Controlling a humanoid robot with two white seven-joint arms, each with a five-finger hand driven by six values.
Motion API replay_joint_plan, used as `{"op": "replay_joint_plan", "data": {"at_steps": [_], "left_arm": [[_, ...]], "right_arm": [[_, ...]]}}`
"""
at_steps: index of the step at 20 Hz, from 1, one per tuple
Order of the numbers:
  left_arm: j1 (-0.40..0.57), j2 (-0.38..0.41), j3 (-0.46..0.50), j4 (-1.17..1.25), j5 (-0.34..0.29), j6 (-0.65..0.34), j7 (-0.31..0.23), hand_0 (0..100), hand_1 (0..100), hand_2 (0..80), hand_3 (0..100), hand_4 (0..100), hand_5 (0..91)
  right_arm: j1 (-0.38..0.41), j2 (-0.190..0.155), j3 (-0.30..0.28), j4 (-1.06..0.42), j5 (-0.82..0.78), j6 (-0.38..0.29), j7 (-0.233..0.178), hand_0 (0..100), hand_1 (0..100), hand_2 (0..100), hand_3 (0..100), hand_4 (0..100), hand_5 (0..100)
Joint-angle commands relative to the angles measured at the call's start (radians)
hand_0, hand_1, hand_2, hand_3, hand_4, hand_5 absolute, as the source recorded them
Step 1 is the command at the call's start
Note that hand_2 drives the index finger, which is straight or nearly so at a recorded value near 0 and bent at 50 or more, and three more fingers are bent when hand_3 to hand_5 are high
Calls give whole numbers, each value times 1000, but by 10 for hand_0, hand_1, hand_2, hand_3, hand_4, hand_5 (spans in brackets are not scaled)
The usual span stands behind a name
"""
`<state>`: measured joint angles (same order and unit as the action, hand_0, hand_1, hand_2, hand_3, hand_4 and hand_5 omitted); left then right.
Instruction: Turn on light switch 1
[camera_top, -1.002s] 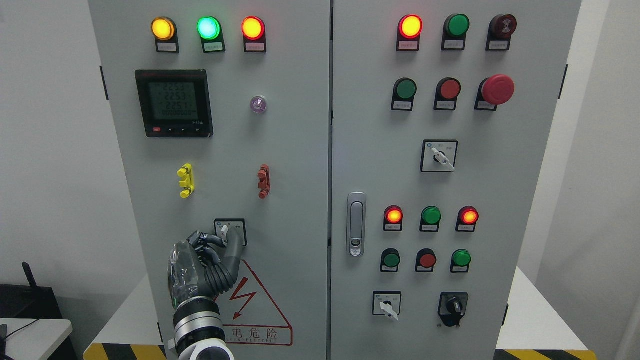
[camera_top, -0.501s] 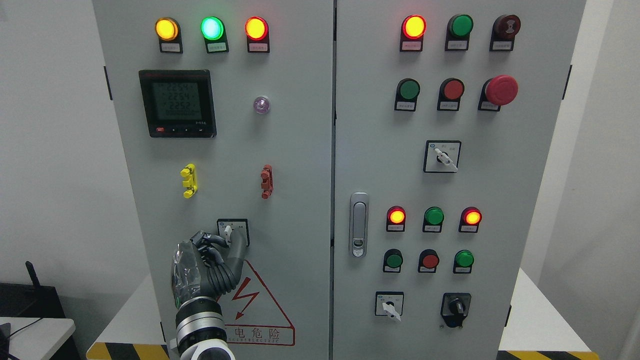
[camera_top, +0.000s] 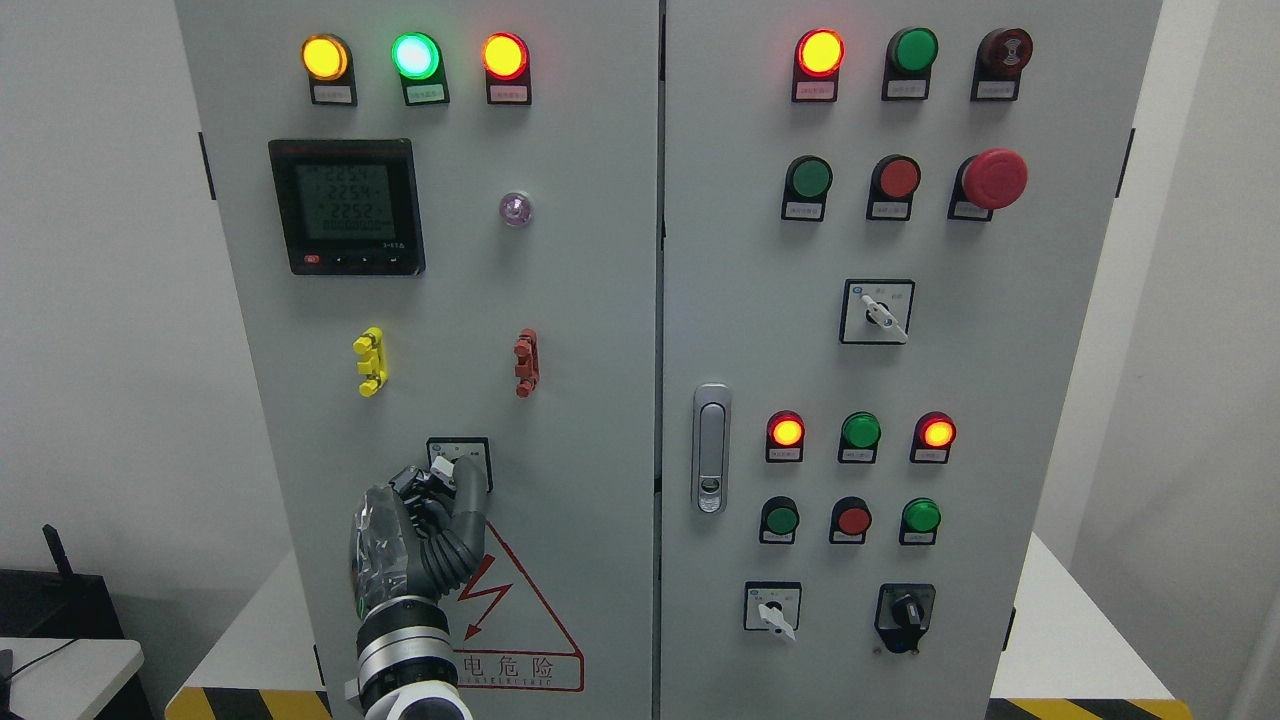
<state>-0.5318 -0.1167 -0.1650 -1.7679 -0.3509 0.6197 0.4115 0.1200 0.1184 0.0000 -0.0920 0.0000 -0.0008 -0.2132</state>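
A small rotary selector switch (camera_top: 462, 449) on a white square plate sits low on the cabinet's left door (camera_top: 560, 300). My left hand (camera_top: 447, 476) comes up from the bottom edge and is pressed against that switch. Its dark fingers (camera_top: 470, 492) curl around the knob, which is partly hidden between them; only the plate's upper part shows. The right arm is out of view.
Lit yellow, green and red lamps (camera_top: 415, 55) and a digital meter (camera_top: 347, 206) are higher on the left door. The right door carries push buttons, an emergency stop (camera_top: 994, 178), more selector switches (camera_top: 876, 311) and a door handle (camera_top: 711, 447). A red hazard triangle (camera_top: 510, 620) lies beside my wrist.
My left hand has shifted slightly right and up onto the switch. The white knob, visible beside the fingertips before, still shows there now.
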Motion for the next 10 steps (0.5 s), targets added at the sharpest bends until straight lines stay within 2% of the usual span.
{"op": "replay_joint_plan", "data": {"at_steps": [1,7,10], "left_arm": [[0,0,2,-2,0,2,12,972,271,650,1000,1000,859],[4,-1,7,-5,1,2,13,968,189,652,1000,1000,860],[4,-1,7,-5,1,2,12,949,178,652,1000,1000,860]], "right_arm": [[0,1,23,0,5,1,0,120,389,0,0,0,0],[0,0,23,0,5,1,0,120,389,0,0,0,0],[0,0,23,0,5,1,0,120,389,0,0,0,0]]}}
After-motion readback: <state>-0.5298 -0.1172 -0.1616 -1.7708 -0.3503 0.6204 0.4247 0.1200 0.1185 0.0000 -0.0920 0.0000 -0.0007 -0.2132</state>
